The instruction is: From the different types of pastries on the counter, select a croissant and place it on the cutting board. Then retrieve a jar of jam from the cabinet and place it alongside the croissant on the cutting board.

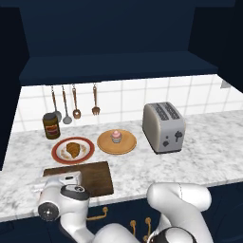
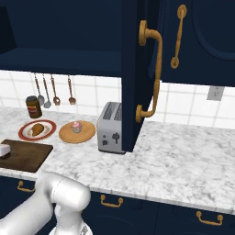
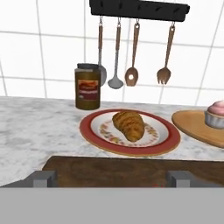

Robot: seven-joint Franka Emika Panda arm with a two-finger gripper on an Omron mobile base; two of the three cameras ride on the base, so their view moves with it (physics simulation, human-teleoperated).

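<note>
Nearest the hand camera lay the cutting board (image 3: 131,168), its dark wood running across the frame, with the two fingers (image 3: 43,178) spread wide apart above its near edge and pinching nothing. From the left base view the gripper (image 1: 57,180) hung low over the board's front left part, close to the desk (image 1: 199,152) edge.

Just beyond the board sat the red-rimmed plate (image 3: 89,131) carrying the croissant (image 3: 129,124), roughly at the plate's middle. To its right the cupcake (image 3: 216,113) stood on a plain wooden plate (image 3: 192,127), and behind it the brown jar (image 3: 87,86) stood against the tiled wall, beneath the hanging utensils (image 3: 131,74). A toaster (image 1: 163,127) stood further right along the desk.

The step in hand looked like the approach to the croissant. Doing it well would mean carrying the spread fingers forward past the board, then coming down over the pastry's middle, low enough to catch its body yet clear of the plate's raised rim.

In the hand view the croissant's long axis ran diagonally, one tip pointing away and to the left, the other toward the camera and to the right. A grasp across the narrower width, with the fingers turned square to that diagonal, would probably hold best; closing along the length risked slipping off the tapered ends.
</note>
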